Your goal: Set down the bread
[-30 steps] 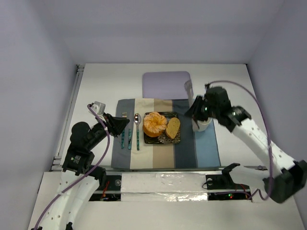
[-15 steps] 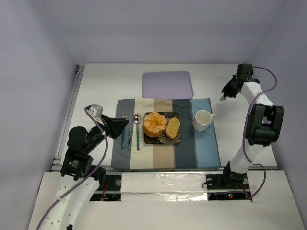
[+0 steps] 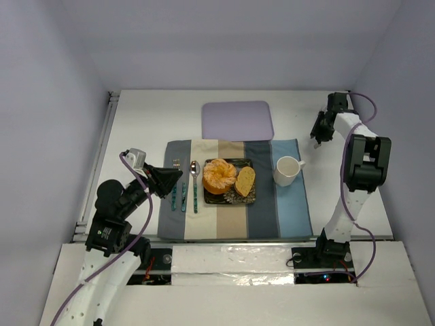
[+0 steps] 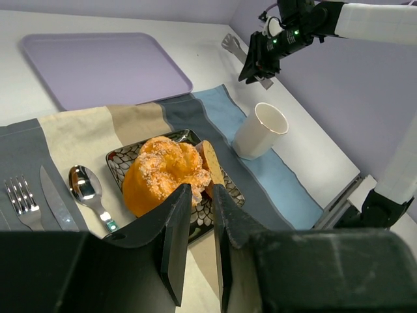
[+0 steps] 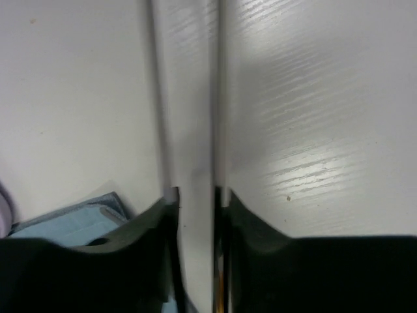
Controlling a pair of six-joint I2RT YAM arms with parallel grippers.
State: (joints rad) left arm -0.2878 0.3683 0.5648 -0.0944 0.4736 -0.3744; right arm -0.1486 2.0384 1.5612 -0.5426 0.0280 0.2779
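- Bread (image 3: 245, 180) lies on the right part of a dark patterned plate (image 3: 249, 200) in the middle of the top view. It touches a larger orange bun (image 3: 219, 175) on its left.
- From the left wrist view the bread (image 4: 210, 163) stands on edge, leaning against the bun (image 4: 161, 175), crust side up.
- The plate sits on a striped placemat (image 3: 231, 221). A spoon (image 3: 194, 182), a knife (image 3: 183, 197) and a fork (image 3: 174, 183) lie in a row left of the plate.
- A white mug (image 3: 287, 170) stands upright on the mat's blue stripe, right of the plate and apart from it.
- A lavender tray (image 3: 236, 120) lies above the mat, toward the frame's top.
- The left gripper (image 3: 178, 174) hangs over the cutlery at centre left, pointing right toward the plate. Its fingers (image 4: 176, 241) are drawn nearly together, with only a thin slit between them and nothing held.
- The right gripper (image 3: 317, 134) sits at upper right, above the mug and well apart from the bread, over bare table (image 3: 149, 122).
- Its own view is blurred — fingers (image 5: 156, 222) close together with the arms of metal tongs between them, and a blue mat corner at lower left.
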